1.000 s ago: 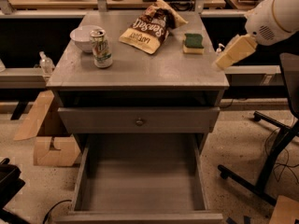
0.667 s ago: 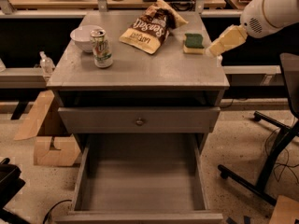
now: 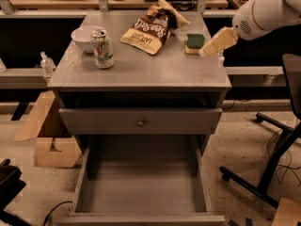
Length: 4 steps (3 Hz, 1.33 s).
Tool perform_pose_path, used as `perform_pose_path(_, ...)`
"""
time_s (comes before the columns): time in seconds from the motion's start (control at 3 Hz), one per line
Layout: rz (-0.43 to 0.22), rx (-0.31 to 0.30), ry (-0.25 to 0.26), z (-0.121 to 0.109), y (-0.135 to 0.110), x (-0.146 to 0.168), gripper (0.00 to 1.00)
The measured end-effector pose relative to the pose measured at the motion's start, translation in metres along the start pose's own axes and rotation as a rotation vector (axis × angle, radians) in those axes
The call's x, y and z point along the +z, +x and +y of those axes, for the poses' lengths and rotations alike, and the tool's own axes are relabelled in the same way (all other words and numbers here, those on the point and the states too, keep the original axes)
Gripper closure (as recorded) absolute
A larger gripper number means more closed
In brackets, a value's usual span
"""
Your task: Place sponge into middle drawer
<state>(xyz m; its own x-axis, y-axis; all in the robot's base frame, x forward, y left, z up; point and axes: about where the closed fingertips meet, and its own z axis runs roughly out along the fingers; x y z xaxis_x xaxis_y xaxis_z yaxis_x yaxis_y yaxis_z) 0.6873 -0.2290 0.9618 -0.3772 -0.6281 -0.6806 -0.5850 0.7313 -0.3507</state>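
The sponge (image 3: pixel 194 43), dark green on a yellow base, lies on the grey cabinet top (image 3: pixel 141 67) near its back right corner. My gripper (image 3: pixel 217 42) comes in from the right, its cream-coloured fingers just right of the sponge and a little above the top. The middle drawer (image 3: pixel 143 180) is pulled out at the bottom of the cabinet, its grey floor bare.
A brown snack bag (image 3: pixel 153 27) lies left of the sponge. A drink can (image 3: pixel 102 48) and a white bowl (image 3: pixel 84 36) stand at the left. The closed drawer front with a round knob (image 3: pixel 140 122) is above the open drawer. A black chair base (image 3: pixel 268 173) and cardboard boxes (image 3: pixel 47 135) flank the cabinet.
My gripper has moved left from beside the cabinet's right edge to right next to the sponge. The camera has not moved.
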Motion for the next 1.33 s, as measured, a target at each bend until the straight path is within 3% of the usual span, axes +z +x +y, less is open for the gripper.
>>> perform_pose_path(0.33, 0.022, 0.069, 0.034, -0.013, -0.003, 0.048, 0.0)
perform_pose_path(0.67, 0.023, 0.184, 0.095, -0.025, -0.002, 0.085, 0.0)
perform_pose_path(1.33, -0.042, 0.436, 0.126, -0.043, -0.001, 0.158, 0.0)
